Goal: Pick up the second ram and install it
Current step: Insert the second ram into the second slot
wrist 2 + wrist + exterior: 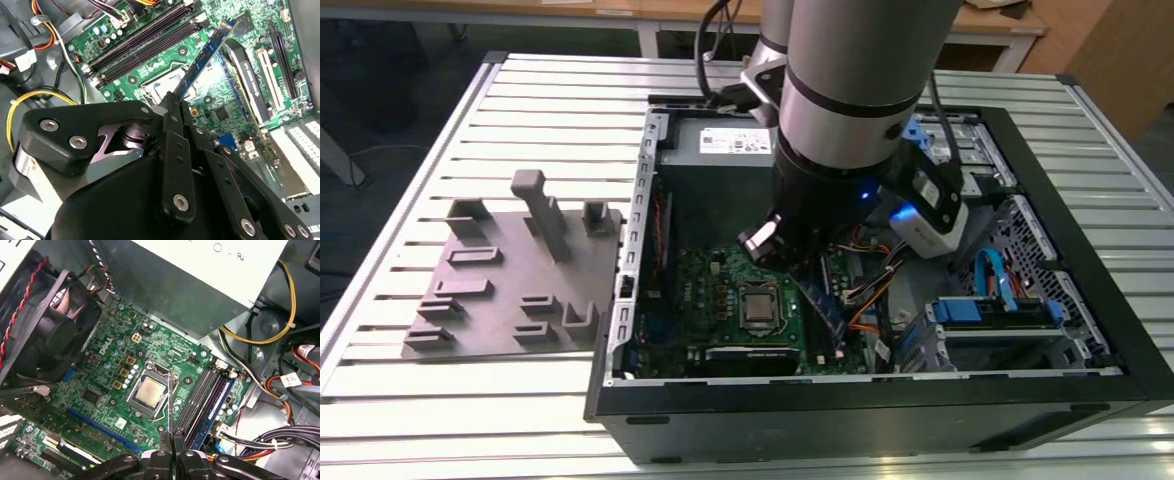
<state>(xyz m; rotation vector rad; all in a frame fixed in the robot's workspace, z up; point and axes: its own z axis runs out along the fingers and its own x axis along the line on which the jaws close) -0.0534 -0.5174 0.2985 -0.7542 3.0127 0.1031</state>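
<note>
My gripper (175,102) is shut on the second ram (205,55), a thin blue-green stick with dark chips. The stick juts out from the fingertips over the green motherboard (220,100). In the first wrist view the ram (170,400) shows edge-on, hanging between the processor socket (150,392) and the black memory slots (202,397). It hangs above the board and sits in no slot. A blue stick (217,407) appears seated in the slot nearest the cables. In the exterior view the gripper (781,250) hangs inside the open computer case (881,410), with the ram (823,300) slanting below it.
The silver power supply (200,280) and a black fan (55,335) border the board. Loose cables (280,385) lie beside the slots. A drive cage with blue parts (994,310) stands at the exterior view's right. A grey pegged tray (507,280) lies outside the case, left.
</note>
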